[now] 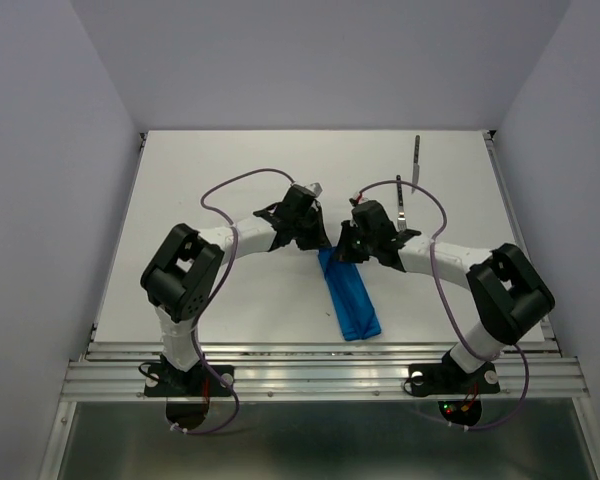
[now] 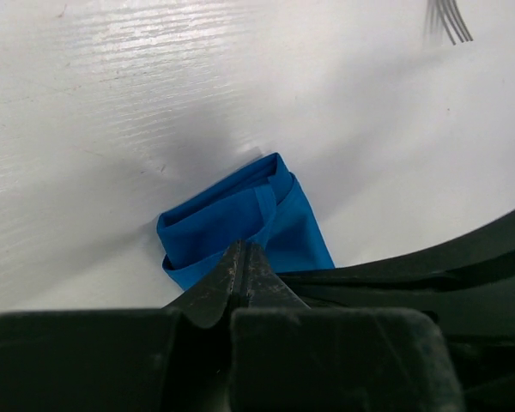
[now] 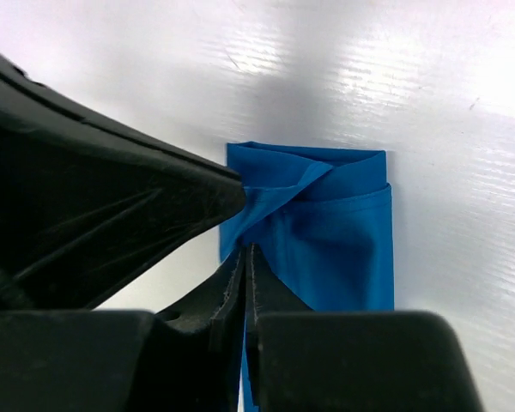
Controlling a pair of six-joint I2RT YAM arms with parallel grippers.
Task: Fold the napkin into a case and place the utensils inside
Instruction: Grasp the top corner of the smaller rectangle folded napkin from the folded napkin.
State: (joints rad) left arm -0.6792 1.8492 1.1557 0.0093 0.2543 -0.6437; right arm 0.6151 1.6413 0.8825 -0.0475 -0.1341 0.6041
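Note:
The napkin (image 1: 352, 300) lies as a narrow blue strip, a case shape, running from the table's middle toward the near edge. Both grippers meet at its far end. My left gripper (image 1: 318, 240) has its jaws shut, tips (image 2: 245, 247) pinching a fold of the blue cloth (image 2: 240, 210). My right gripper (image 1: 342, 250) is shut too (image 3: 245, 251), with a sliver of napkin (image 3: 343, 232) between its fingers. The cloth's top fold is drawn toward the left gripper's fingertip (image 3: 215, 193). The fork (image 1: 404, 205) and the knife (image 1: 417, 153) lie on the table behind the right gripper, outside the cloth.
The fork's tines (image 2: 451, 19) show at the top right of the left wrist view. The right gripper's black body (image 2: 429, 275) crosses that view's right side. Grey walls stand on three sides, and a metal rail (image 1: 320, 375) runs along the near edge.

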